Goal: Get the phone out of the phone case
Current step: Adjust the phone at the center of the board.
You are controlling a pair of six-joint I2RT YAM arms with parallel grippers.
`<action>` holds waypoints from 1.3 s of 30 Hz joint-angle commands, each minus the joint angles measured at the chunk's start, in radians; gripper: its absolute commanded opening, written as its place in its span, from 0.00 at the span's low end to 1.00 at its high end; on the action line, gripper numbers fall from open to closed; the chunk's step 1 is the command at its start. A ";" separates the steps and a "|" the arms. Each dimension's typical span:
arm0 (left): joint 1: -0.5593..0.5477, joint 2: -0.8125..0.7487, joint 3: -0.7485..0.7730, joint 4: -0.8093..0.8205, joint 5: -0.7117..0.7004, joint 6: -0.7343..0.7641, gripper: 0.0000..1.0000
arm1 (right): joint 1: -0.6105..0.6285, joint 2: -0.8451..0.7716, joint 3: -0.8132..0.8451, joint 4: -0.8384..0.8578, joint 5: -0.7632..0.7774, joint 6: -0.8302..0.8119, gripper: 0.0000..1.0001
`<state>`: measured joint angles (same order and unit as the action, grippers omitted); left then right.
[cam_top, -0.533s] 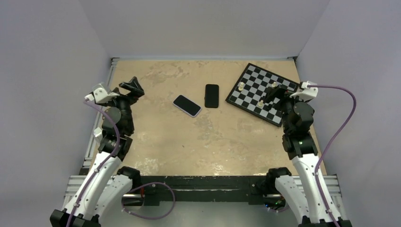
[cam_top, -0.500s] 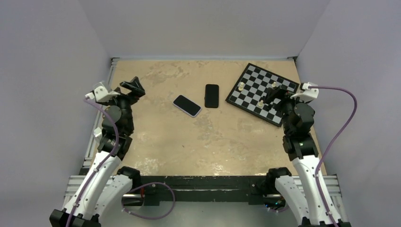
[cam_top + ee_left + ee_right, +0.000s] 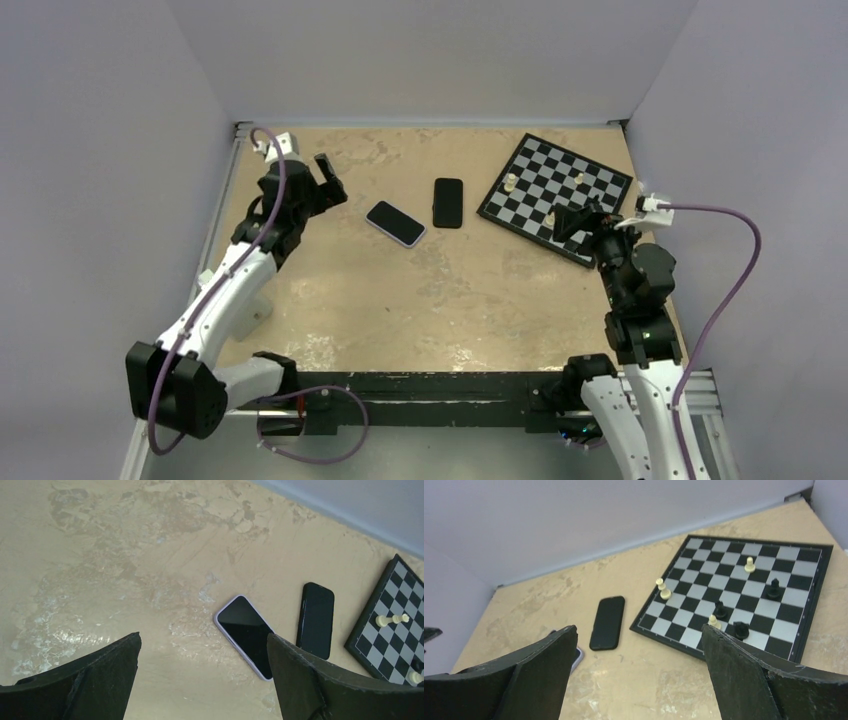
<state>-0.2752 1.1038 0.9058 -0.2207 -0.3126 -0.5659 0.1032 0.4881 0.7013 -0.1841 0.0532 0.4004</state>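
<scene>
1. Top external view: the phone point(image 3: 393, 220) lies flat and screen-up on the table point(image 3: 450, 300), a little toward 11 o'clock from the table's middle. It sits inside the phone case point(image 3: 388, 233), which shows as a pale rim around the black glass.
2. A bare black phone point(image 3: 448, 202) lies at about 2 o'clock from the cased one, near it but not touching.
3. A chessboard point(image 3: 545, 172) sits at 3 o'clock from the bare phone, turned cornerwise, with a few pale and dark chess pieces point(image 3: 511, 182) standing on it.
4. The left gripper point(image 3: 322, 185) hangs above the table at about 10 o'clock from the cased phone, apart from it. In the left wrist view its fingers point(image 3: 100, 675) are spread wide with nothing between them, and the cased phone shows ahead between them, nearer the right-hand one.
5. The right gripper point(image 3: 578, 218) is over the chessboard's 5 o'clock part. The right wrist view shows its fingers point(image 3: 539, 670) also spread wide and holding nothing, with the board at 1 o'clock and the bare phone at 11 o'clock.
</scene>
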 commanded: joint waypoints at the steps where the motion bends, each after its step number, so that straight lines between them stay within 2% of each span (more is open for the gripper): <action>1: 0.007 0.169 0.226 -0.279 0.116 0.017 1.00 | 0.002 0.061 0.051 -0.103 -0.043 -0.008 0.99; 5: 0.007 0.330 0.346 -0.374 0.279 0.036 1.00 | 0.002 0.060 0.038 -0.089 -0.078 -0.037 0.99; 10: 0.006 0.437 0.353 -0.345 0.446 -0.149 0.98 | 0.002 0.060 0.025 -0.086 -0.076 -0.030 0.98; 15: 0.003 0.523 0.315 -0.140 0.631 -0.400 0.92 | 0.003 0.067 0.027 -0.084 -0.064 -0.017 0.97; 21: -0.016 0.664 0.275 0.316 0.732 -0.645 0.81 | 0.002 0.061 0.041 -0.106 -0.069 0.000 0.96; 26: -0.040 0.864 0.434 0.374 0.759 -0.732 0.78 | 0.002 0.031 0.043 -0.129 -0.056 -0.002 0.96; 28: -0.053 0.933 0.504 0.361 0.766 -0.732 0.78 | 0.002 0.023 0.035 -0.134 -0.056 0.000 0.96; 32: -0.065 1.017 0.609 0.228 0.731 -0.677 0.76 | 0.003 0.019 0.036 -0.147 -0.056 0.000 0.95; 35: -0.069 1.016 0.631 0.053 0.669 -0.601 0.76 | 0.001 0.016 0.046 -0.158 -0.056 0.005 0.95; 39: -0.071 1.056 0.737 -0.265 0.612 -0.488 0.76 | 0.002 0.008 0.047 -0.157 -0.058 0.013 0.95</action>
<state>-0.3450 2.1357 1.5288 -0.1776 0.3611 -1.1778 0.1040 0.5091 0.7071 -0.3470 0.0002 0.3965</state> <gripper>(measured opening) 0.761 0.952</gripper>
